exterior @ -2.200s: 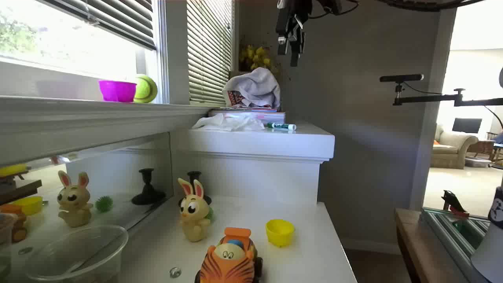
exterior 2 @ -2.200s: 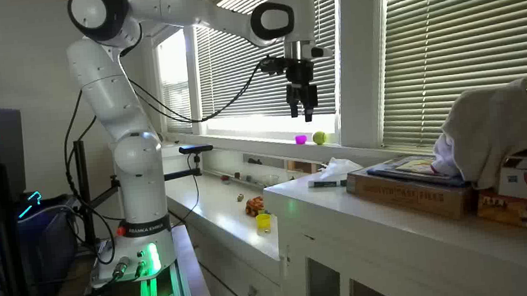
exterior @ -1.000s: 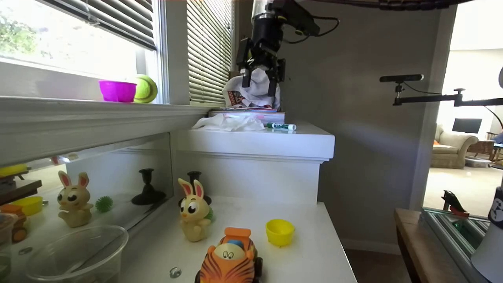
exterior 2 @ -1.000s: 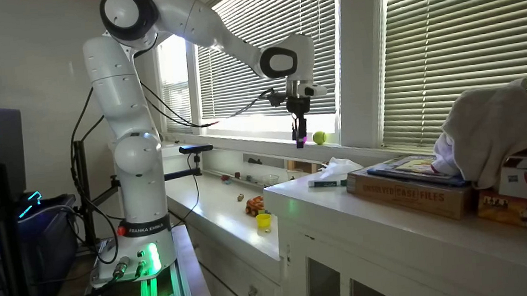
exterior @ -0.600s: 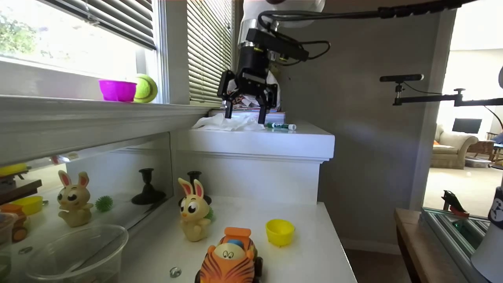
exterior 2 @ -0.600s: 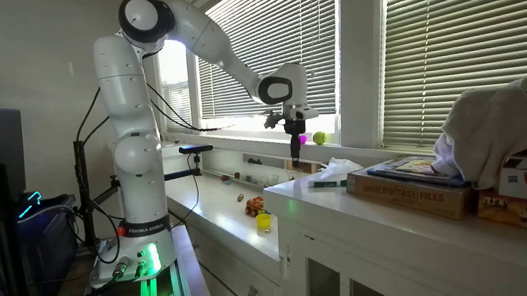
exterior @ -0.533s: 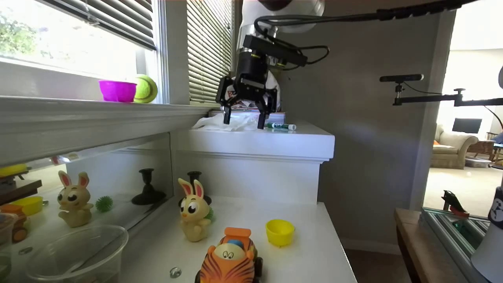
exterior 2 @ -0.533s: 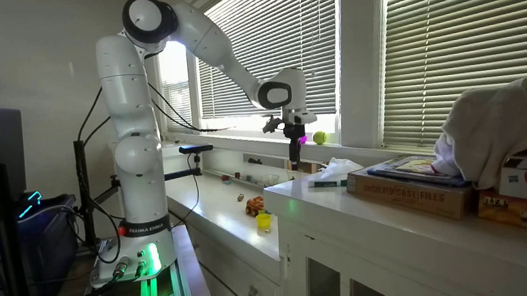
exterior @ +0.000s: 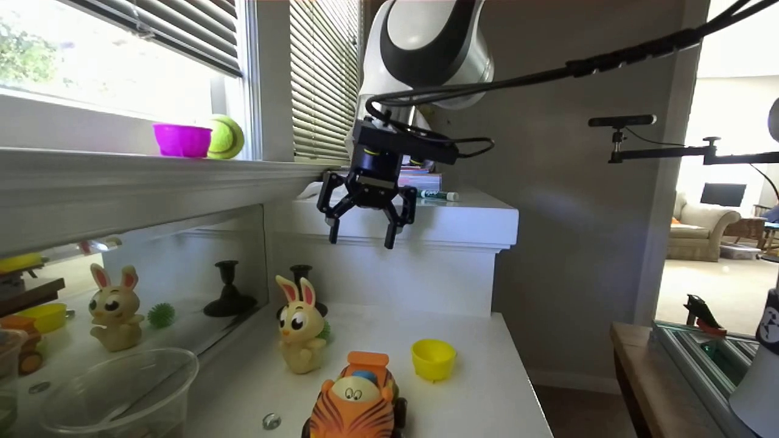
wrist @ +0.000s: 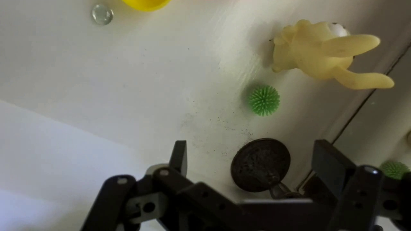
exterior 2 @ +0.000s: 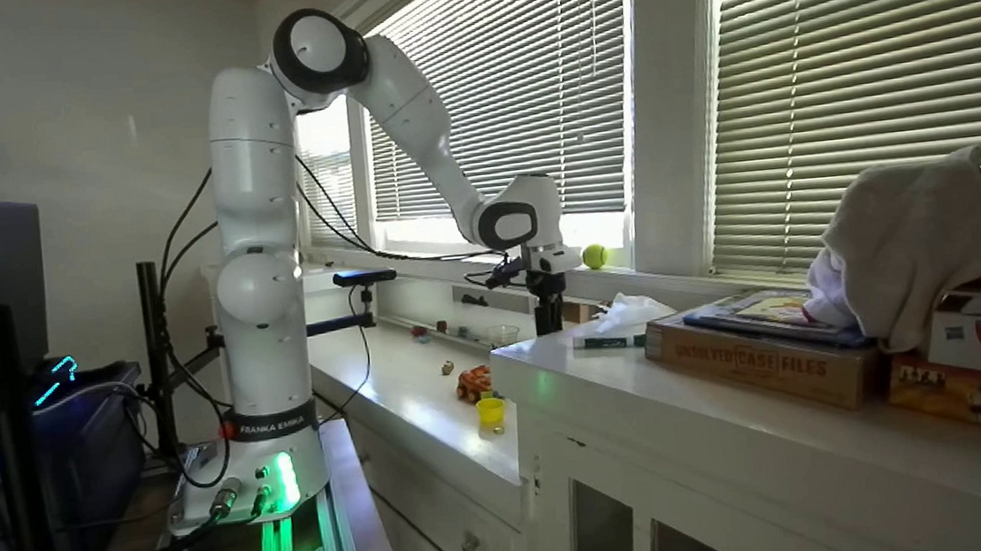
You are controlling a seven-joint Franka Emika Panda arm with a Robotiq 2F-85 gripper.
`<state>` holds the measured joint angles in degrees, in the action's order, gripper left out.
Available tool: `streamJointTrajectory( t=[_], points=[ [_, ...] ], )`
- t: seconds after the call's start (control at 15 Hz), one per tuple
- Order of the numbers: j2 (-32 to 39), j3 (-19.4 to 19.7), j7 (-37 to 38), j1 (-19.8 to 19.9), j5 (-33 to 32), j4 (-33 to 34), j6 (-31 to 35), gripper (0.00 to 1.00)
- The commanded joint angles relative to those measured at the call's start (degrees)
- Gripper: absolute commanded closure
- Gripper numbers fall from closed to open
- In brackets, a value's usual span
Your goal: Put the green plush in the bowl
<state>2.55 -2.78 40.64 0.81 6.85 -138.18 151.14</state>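
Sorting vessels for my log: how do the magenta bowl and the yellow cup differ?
Place: the magenta bowl stands on the window ledge, the yellow cup on the counter below. Angle: in an exterior view the bowl shows side-on, its inside hidden, while the cup's inside shows. Wrist view: part of the cup appears, none of the bowl. Both stand upright and widen toward the rim.

In an exterior view, strong daylight enters by a wide glass window [exterior: 140, 76] under a partly raised, grey slatted blind [exterior: 188, 30]. A plain grey wall [exterior: 572, 255] follows, and beside it a brighter room [exterior: 727, 103] is visible, where a beige upholstered sofa [exterior: 706, 222] stands on a pale floor [exterior: 688, 286]. The glossy white desk [exterior: 475, 407] is lower than the adjoining white cabinet [exterior 2: 792, 471] with dark door panes [exterior 2: 601, 528].
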Motion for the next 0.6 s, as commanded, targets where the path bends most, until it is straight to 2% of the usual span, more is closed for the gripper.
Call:
streamJointTrajectory(
  t=[0.0, 0.33, 0.53],
  points=[
    [1.0, 1.0, -0.9, -1.4, 0.2, 0.1, 1.6, 0.00],
    [3.3, 1.4, -1.1, -2.3, 0.1, 0.4, 3.9, 0.00],
    [5.4, 2.7, 3.7, -3.2, -3.0, 1.0, 5.1, 0.00]
  ],
)
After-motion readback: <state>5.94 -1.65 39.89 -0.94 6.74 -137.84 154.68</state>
